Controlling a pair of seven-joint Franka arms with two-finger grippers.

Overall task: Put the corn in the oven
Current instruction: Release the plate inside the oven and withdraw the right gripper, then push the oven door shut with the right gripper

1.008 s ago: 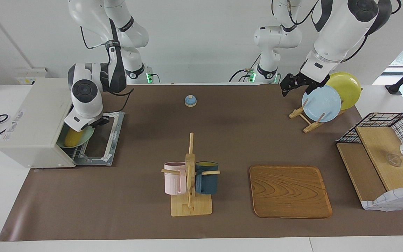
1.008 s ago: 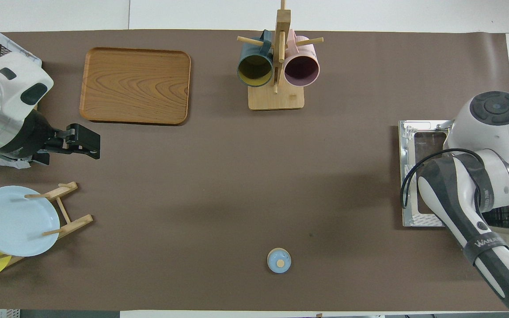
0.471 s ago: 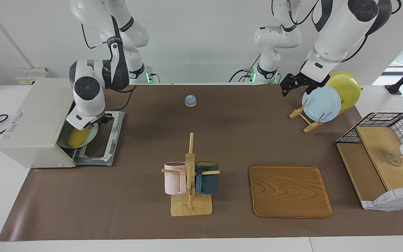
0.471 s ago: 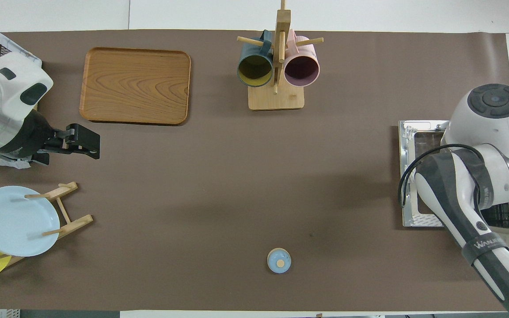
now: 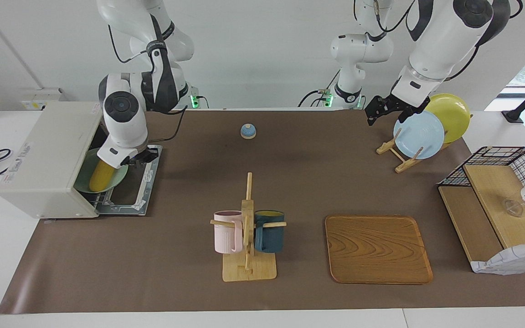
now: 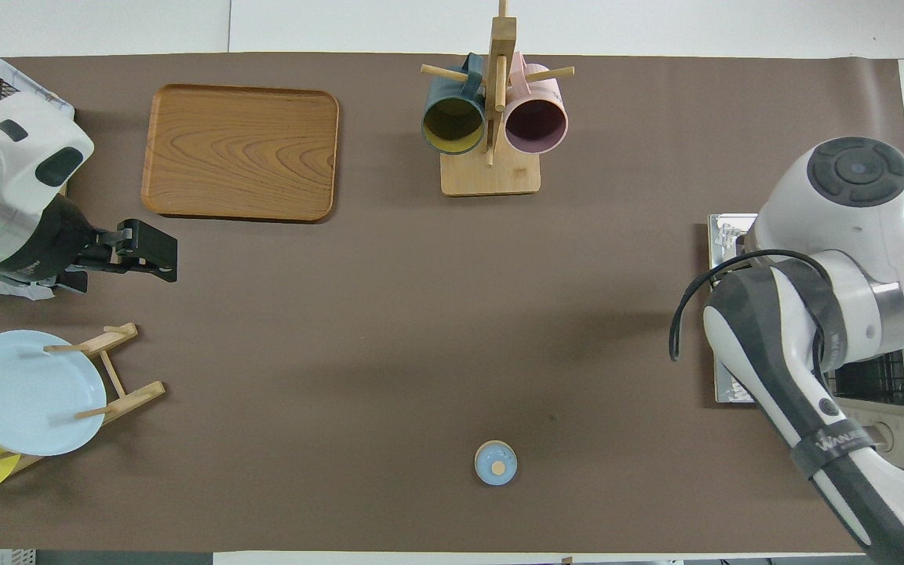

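The right gripper (image 5: pixel 141 158), fingers together, is over the oven (image 5: pixel 46 159) door, beside the corn (image 5: pixel 103 175); the left gripper (image 5: pixel 378 110), fingers apart, waits.

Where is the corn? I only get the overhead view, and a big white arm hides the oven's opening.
Observer: The corn lies on a green plate at the mouth of the oven.
Operator: Is the oven's door shut?
Observer: No, the door is folded down flat, open.
Operator: Is that arm holding the corn?
Observer: No. The right arm has its jaws shut with nothing between them, over the door beside the plate.
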